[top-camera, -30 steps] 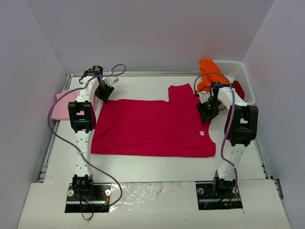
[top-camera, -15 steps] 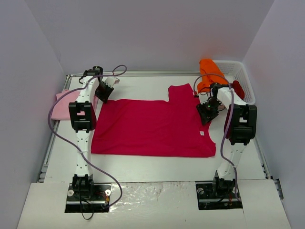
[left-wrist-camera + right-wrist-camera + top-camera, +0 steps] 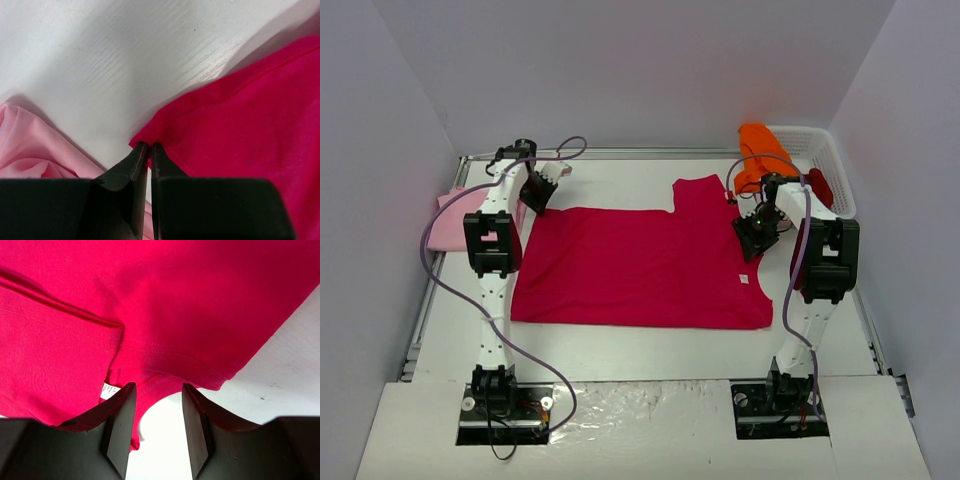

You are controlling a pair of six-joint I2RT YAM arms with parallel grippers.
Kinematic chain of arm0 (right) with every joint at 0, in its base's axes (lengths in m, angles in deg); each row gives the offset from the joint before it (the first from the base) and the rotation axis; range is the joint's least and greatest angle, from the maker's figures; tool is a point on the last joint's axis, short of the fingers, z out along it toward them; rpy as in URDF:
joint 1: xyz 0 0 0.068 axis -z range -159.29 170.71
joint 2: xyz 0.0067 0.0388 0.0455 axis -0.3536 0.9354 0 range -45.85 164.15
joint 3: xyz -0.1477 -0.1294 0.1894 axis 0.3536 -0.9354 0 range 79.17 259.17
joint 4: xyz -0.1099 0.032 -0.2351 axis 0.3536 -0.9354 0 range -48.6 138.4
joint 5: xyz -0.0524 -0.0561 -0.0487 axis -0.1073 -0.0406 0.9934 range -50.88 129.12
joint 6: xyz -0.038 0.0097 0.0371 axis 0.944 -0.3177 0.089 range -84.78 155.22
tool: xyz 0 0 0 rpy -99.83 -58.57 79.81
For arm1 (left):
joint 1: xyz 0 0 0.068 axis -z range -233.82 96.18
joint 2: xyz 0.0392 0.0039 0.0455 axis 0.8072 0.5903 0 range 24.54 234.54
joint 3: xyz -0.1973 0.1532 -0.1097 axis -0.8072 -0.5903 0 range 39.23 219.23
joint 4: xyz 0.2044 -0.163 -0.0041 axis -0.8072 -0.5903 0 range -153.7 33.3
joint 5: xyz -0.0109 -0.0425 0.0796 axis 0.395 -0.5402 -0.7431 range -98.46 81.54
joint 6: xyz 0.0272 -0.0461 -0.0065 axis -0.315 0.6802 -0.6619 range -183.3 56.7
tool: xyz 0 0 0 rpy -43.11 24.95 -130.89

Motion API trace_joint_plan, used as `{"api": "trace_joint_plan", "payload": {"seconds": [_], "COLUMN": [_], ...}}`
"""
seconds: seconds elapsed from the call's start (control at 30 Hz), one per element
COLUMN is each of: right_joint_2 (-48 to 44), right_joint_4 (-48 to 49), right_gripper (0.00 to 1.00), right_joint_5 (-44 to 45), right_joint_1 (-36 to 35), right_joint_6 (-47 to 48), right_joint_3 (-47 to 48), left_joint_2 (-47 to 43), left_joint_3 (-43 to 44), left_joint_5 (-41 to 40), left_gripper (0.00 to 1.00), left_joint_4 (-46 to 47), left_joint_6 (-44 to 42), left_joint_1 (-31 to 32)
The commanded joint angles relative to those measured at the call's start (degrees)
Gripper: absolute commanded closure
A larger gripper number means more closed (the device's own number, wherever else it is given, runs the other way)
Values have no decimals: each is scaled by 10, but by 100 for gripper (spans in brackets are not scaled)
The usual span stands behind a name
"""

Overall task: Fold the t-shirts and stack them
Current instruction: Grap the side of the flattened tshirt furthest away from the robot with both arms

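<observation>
A large crimson-magenta t-shirt (image 3: 640, 265) lies spread flat across the middle of the table. My left gripper (image 3: 536, 194) is at its far left corner. In the left wrist view it (image 3: 149, 148) is shut, pinching that corner of the crimson cloth (image 3: 240, 115). My right gripper (image 3: 753, 233) hangs over the shirt's right edge. Seen from the right wrist, it (image 3: 157, 392) is open above the neckline (image 3: 165, 367), a white label beside one finger. A pale pink t-shirt (image 3: 448, 220) lies at the far left, an orange one (image 3: 757, 150) and a dark red one (image 3: 820, 186) at the basket.
The white mesh basket (image 3: 817, 143) stands at the back right corner, the orange shirt draped over its left rim. Grey walls close in the table on three sides. Pink cloth (image 3: 30, 145) lies close beside the left jaws.
My left gripper has closed on the crimson shirt's far left corner. The right gripper stays open in nearly the same place.
</observation>
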Motion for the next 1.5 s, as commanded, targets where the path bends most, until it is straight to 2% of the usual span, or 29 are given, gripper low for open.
{"api": "trace_joint_plan", "payload": {"seconds": [0.0,0.27,0.43,0.6,0.67,0.73,0.87,1.1,1.47], "right_joint_2": [-24,-85,-134,-128,-118,-95,-5,97,247], "right_joint_4": [-23,-24,-27,-16,19,54,57,88,140], "right_gripper": [62,59,57,50,50,50,50,46,42], "right_joint_5": [2,-41,-42,-50,-61,-67,-83,-175,-199], "right_joint_1": [-3,-2,-2,-1,-1,-1,-2,-3,-6], "right_joint_6": [-4,-17,-20,-18,-27,-36,-44,-81,-103], "right_joint_3": [10,48,78,122,128,140,241,355,514], "left_joint_2": [-27,-124,-154,-172,-176,-181,-199,-224,-241], "left_joint_3": [-44,-81,-107,-133,-139,-148,-181,-232,-269], "left_joint_5": [-18,-50,-60,-75,-88,-94,-125,-173,-219], "left_gripper": [98,98,98,98,98,98,98,98,98], "left_joint_4": [10,49,59,88,99,101,122,149,178], "left_joint_6": [17,67,83,109,119,125,138,159,170], "left_joint_1": [-3,2,8,18,23,33,52,72,86]}}
